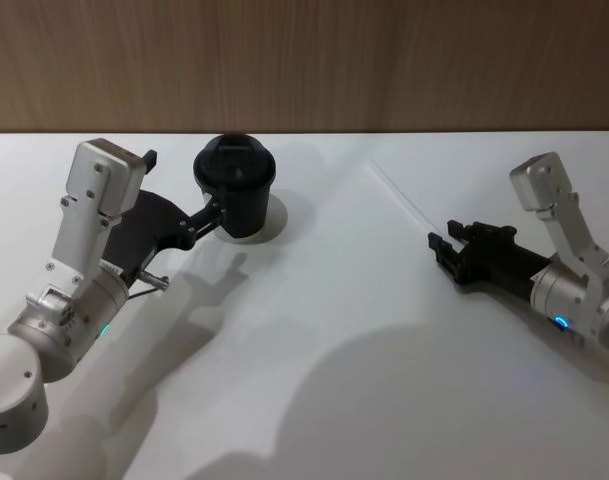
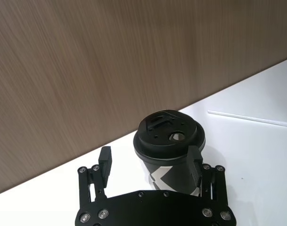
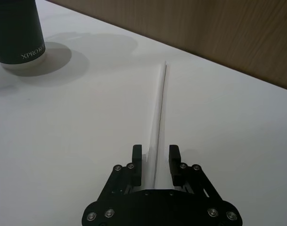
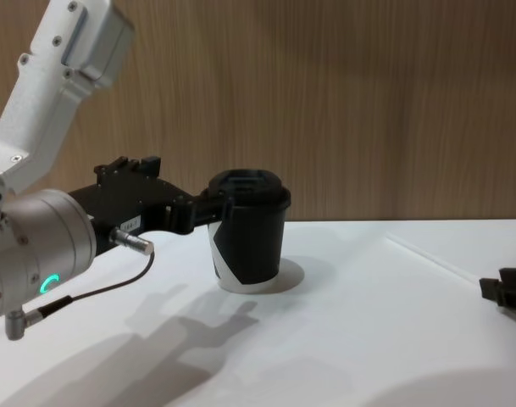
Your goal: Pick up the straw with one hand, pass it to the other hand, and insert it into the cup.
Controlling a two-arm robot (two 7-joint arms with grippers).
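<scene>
The black cup [image 1: 236, 190] with its black lid stands at the back of the white table, left of centre. My left gripper [image 1: 184, 185] is open beside it, one finger [image 2: 195, 162] against the cup's [image 2: 169, 141] side and the other finger well apart. The thin white straw [image 1: 404, 200] lies flat on the table at the right. My right gripper [image 3: 155, 157] is low over the near end of the straw [image 3: 159, 113], open, a finger on each side of it. The chest view shows the cup [image 4: 249, 233], left gripper [image 4: 181, 182] and straw [image 4: 427, 254].
A wooden wall [image 1: 304, 60] runs along the table's far edge. The white tabletop [image 1: 324, 330] stretches bare between the two arms and toward me. A thin black cable [image 4: 97, 292] hangs under the left wrist.
</scene>
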